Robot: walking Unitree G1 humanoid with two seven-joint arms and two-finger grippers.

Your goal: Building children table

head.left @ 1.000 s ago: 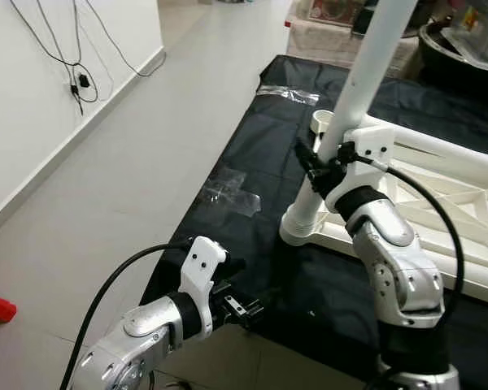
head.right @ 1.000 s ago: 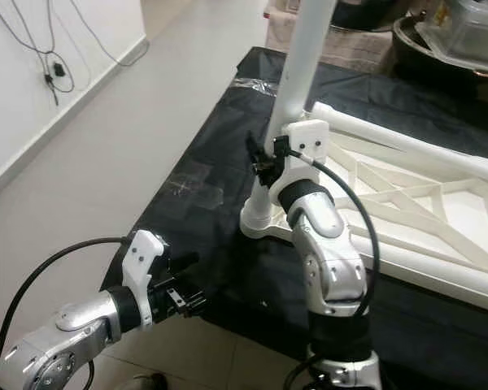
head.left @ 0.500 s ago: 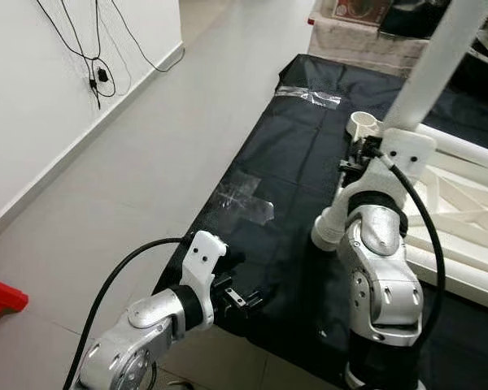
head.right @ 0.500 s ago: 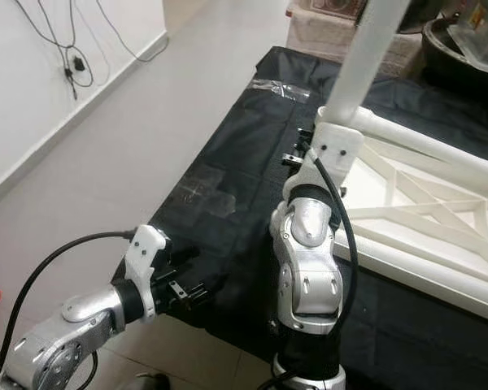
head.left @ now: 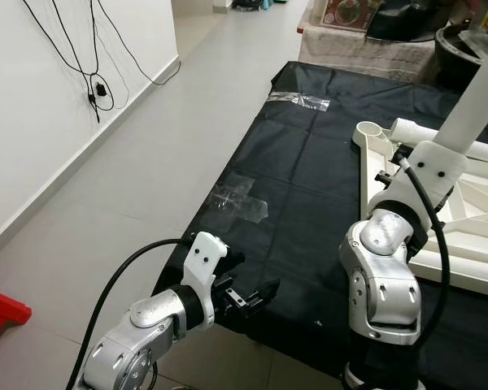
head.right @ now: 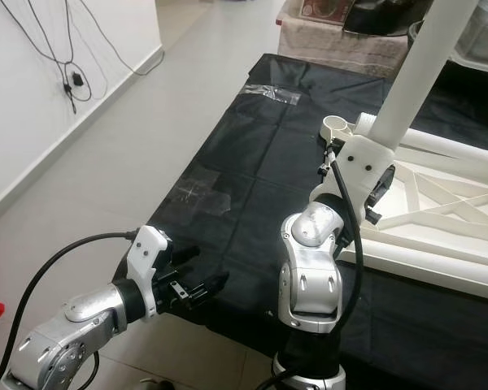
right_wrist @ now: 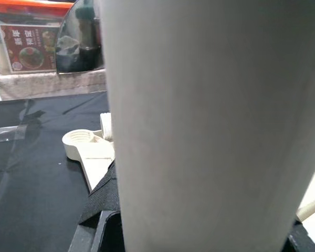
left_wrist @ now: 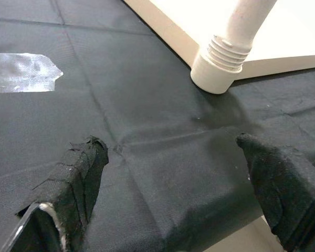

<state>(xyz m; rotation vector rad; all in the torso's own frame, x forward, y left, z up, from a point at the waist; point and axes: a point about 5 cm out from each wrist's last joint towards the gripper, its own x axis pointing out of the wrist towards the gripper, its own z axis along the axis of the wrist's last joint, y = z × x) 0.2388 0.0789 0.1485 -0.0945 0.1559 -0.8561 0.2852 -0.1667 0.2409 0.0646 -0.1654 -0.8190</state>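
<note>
One long white plastic table leg (head.right: 423,61) rises steeply toward the frame's upper right, apparently clenched in the right tool (head.right: 366,175) above the white upturned table frame (head.right: 439,236), whose empty threaded socket (head.right: 337,125) lies just left. Left tool (head.left: 256,296) gapes released, lower left.

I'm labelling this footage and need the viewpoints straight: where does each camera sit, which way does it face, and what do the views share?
Left eye and right eye views: on the head, looking forward and down at the black cloth and white table frame; both silver arms show.
Left wrist view: along the left gripper, open above the cloth's edge, facing the table leg standing in the frame's corner socket.
Right wrist view: pressed against the leg that the right gripper grips; beyond, an empty leg socket.
Shared: the leg, cloth and frame.
</note>
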